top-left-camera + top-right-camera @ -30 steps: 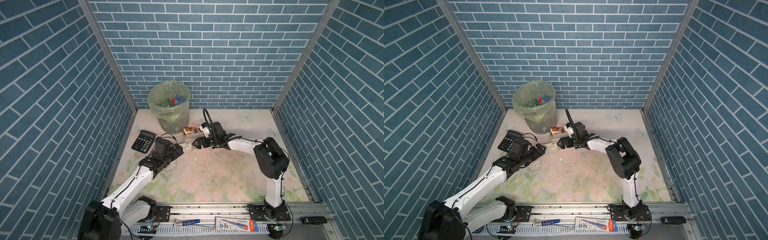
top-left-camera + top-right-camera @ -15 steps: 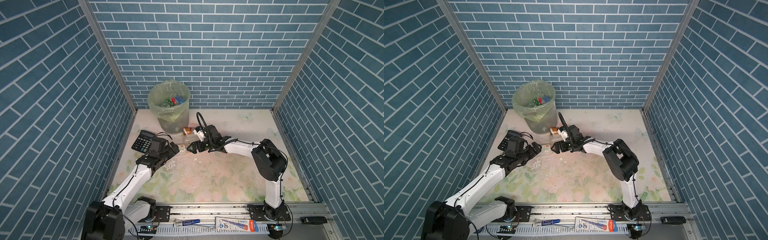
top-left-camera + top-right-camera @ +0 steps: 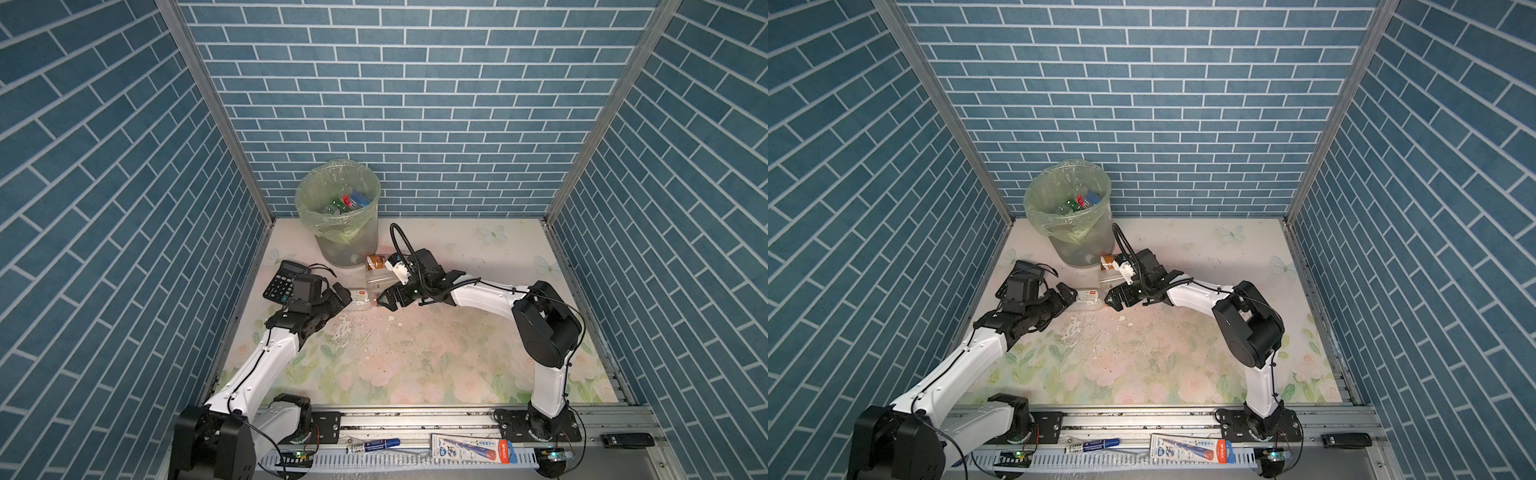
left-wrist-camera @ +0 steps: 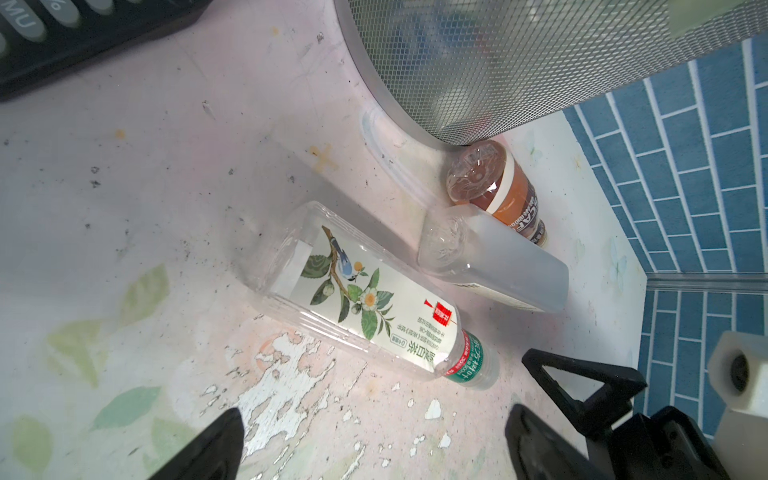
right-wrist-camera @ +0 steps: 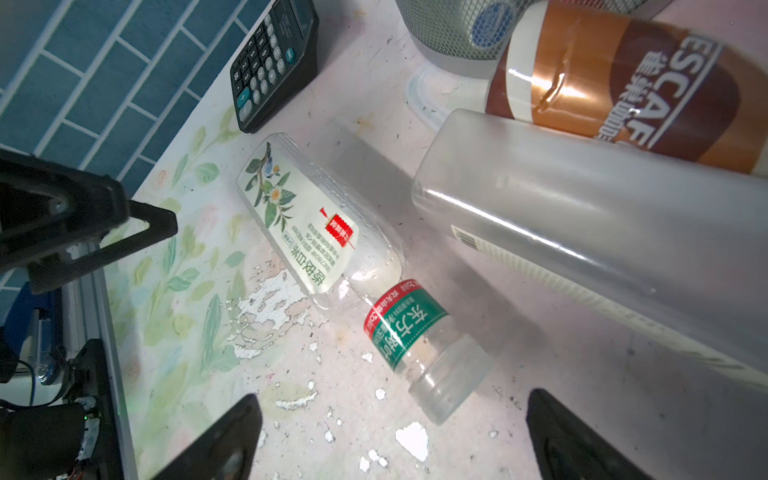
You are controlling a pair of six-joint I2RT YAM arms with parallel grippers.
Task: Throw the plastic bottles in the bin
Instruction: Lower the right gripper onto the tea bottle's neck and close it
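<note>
Plastic bottles (image 4: 490,266): three lie on the worktop (image 3: 415,353) at the foot of the bin (image 3: 353,249), and more show inside its green liner.

A top view, left to right: black calculator (image 3: 279,283) by the wall, left pincer (image 3: 343,300), clear tea bottle (image 3: 360,300) with a flowered white label, right pincer (image 3: 385,301). The tea bottle is on its side, long axis roughly along the line between the two pincers — base toward the left one, green neck band and clear cap toward the right one. Behind it, closer to the bin, the frosted bottle (image 3: 376,281) and the brown coffee bottle (image 3: 375,262) lie side by side and appear to touch. The brown one is hard by the bin's base.

Left pincer: spread wide, nothing between the fingers, just beside the base end. Whether it touches cannot be told.

Right pincer: also spread wide, empty. In the right wrist view the cap sits just ahead of the gap between the fingers, so this arm is judged the nearer and better lined up. Its approach runs along the bottle's axis — closing here would likely catch only cap and neck. A grip on the body would need the pincer set across the axis.
</note>
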